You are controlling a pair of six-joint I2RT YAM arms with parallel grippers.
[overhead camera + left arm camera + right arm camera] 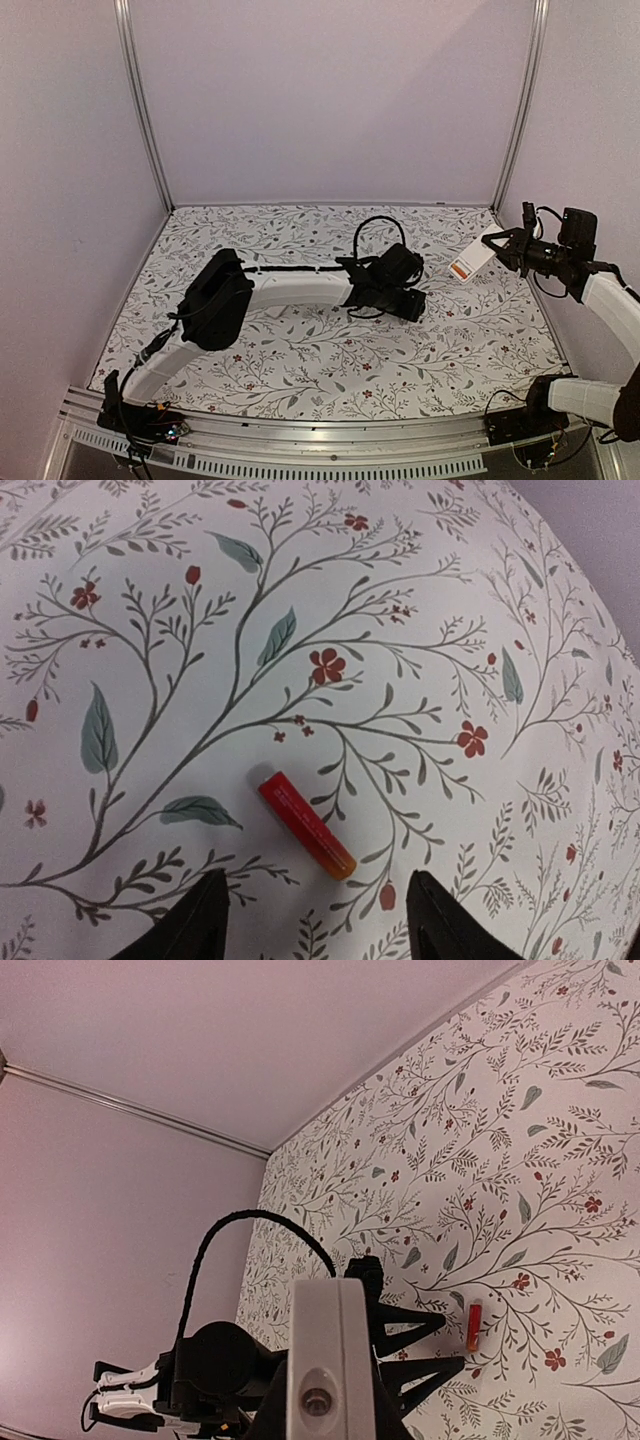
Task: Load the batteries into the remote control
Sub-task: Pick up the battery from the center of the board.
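Working over a flower-printed tabletop (300, 350), both arms bolted at its near edge. Reaching the left arm (290, 288) far out across the middle, wrist bent down, so as to bring the left jaws (318, 905) low over the tabletop. Raising the right arm (610, 300) high at the side, well apart from the left jaws, probably to leave room for the pick-up below.

Gripping the white remote control (473, 258) by one end in the right jaws (500, 243), closed on it and holding it clear of the tabletop, open battery compartment facing out with an orange battery in it. Judged a way of presenting the handset for bringing a cell to it.

Spreading the left jaws apart, with nothing between them. Lying flat just ahead of those jaws and roughly centred on the gap, a single orange-red battery (307, 825), slanted across the line of closing, touching neither fingertip (205, 910). Seems set for a pinch across its body after a descent around it. Some risk of rolling away on the round side. A second battery already in the remote. Loading already begun, by the look of it.
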